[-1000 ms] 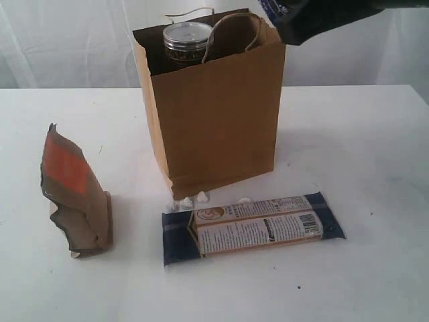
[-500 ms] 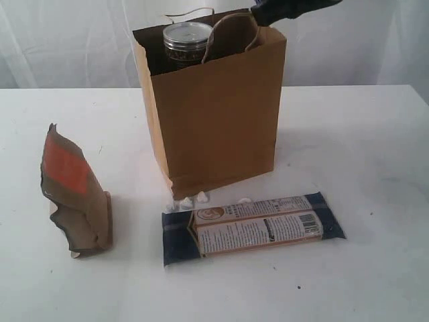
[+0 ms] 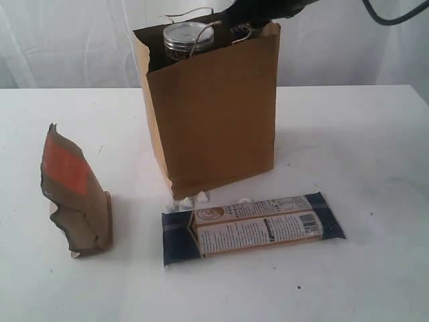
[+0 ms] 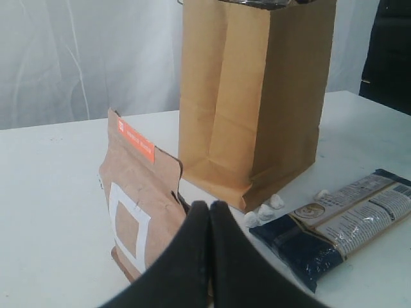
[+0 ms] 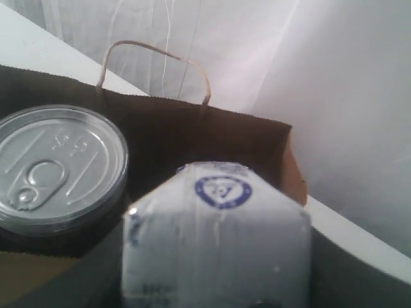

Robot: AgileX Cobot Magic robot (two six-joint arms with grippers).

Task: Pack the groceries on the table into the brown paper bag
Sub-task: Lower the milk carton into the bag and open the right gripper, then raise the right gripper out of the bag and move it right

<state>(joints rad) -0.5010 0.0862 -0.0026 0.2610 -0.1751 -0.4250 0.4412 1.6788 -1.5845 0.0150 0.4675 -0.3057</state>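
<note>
The right hand (image 3: 249, 12) grips the small white-blue carton (image 5: 217, 231) at the mouth of the brown paper bag (image 3: 214, 114), with the dark pull-tab can (image 5: 56, 168) just beside it inside. The left hand (image 4: 209, 208) is pressed closed and empty. The orange-brown pouch (image 4: 138, 218) stands just ahead of it on the worktop (image 4: 51, 192), and the long navy packet (image 4: 347, 221) lies near.

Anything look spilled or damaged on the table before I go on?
Yes: white crumbs lie scattered at the bag's front bottom corner, next to the packet, like a spill. The pouch is crumpled at its lower edge. Nothing else stands out.
</note>
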